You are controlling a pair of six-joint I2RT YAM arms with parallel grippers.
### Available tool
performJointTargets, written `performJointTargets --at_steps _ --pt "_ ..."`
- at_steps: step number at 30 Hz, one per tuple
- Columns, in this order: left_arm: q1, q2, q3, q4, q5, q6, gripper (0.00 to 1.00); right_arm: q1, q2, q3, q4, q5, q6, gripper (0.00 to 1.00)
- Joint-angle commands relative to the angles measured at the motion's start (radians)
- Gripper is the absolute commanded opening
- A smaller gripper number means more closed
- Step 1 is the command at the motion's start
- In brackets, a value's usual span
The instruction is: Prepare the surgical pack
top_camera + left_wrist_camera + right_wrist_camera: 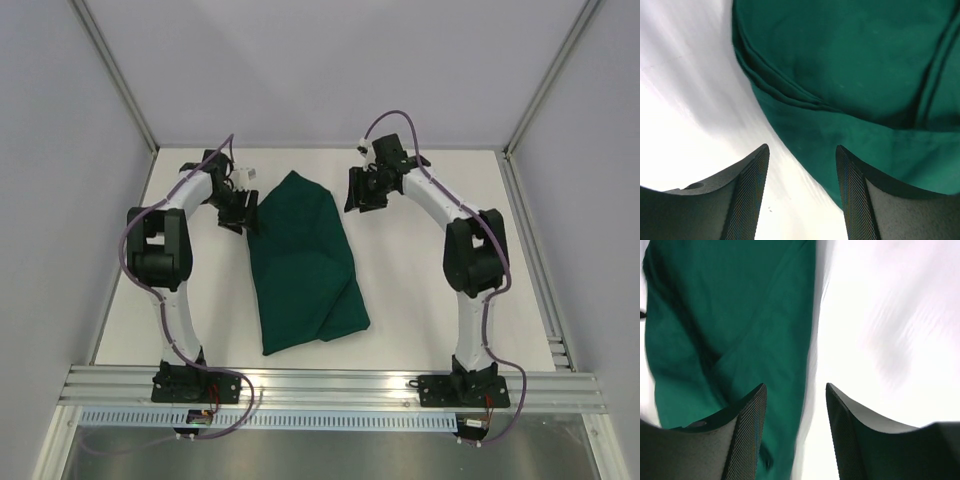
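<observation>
white table (pixel 430 300); green drape (pixel 305 262) lies lengthwise near-to-far; left fingers (pixel 747 200), right fingers (pixel 745 440) open

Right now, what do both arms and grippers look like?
The left arm and right arm have white links and black joints, with a purple cable looping along each. The left gripper and right gripper are black; the fingers are dark and curved, with mesh-textured inner faces.

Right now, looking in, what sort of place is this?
Likely a robotics lab test cell: a left arm and right arm bolted to an aluminium rail, a white table walled by plain panels, one folded green cloth.
</observation>
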Motion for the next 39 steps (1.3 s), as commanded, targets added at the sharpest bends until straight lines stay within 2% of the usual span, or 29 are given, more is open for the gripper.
performJointTargets --at_steps 1,8,18,19,20,21,22,23,25,33,39 --pt "0.011 0.046 0.042 0.012 -0.033 -0.039 0.64 0.010 0.177 0.144 -0.053 0.042 0.052 0.52" --pt "0.016 0.130 0.101 0.012 0.005 -0.045 0.62 0.008 0.366 0.292 -0.010 -0.054 0.145 0.51" --pt "0.016 0.227 0.185 -0.008 0.060 -0.053 0.34 0.007 0.466 0.353 0.060 -0.132 0.229 0.47" --pt "0.016 0.227 0.190 -0.008 0.068 -0.049 0.32 0.007 0.472 0.376 0.060 -0.132 0.233 0.41" --pt "0.016 0.225 0.191 -0.004 0.076 -0.047 0.24 0.007 0.486 0.387 0.059 -0.134 0.236 0.36" --pt "0.016 0.221 0.193 -0.002 0.095 -0.044 0.18 0.008 0.490 0.398 0.057 -0.145 0.246 0.22" --pt "0.016 0.218 0.199 -0.001 0.103 -0.039 0.12 0.005 0.496 0.415 0.059 -0.152 0.249 0.15" --pt "0.016 0.213 0.200 0.007 0.111 -0.036 0.00 0.004 0.495 0.419 0.057 -0.158 0.253 0.10" --pt "0.016 0.192 0.213 0.016 0.109 -0.030 0.00 -0.002 0.477 0.425 0.063 -0.168 0.262 0.00" --pt "0.022 0.115 0.308 0.002 0.115 -0.006 0.00 -0.048 0.348 0.390 0.119 -0.191 0.288 0.01" --pt "0.026 0.001 0.247 0.001 0.187 0.063 0.00 -0.053 0.216 0.283 0.166 -0.234 0.251 0.01"
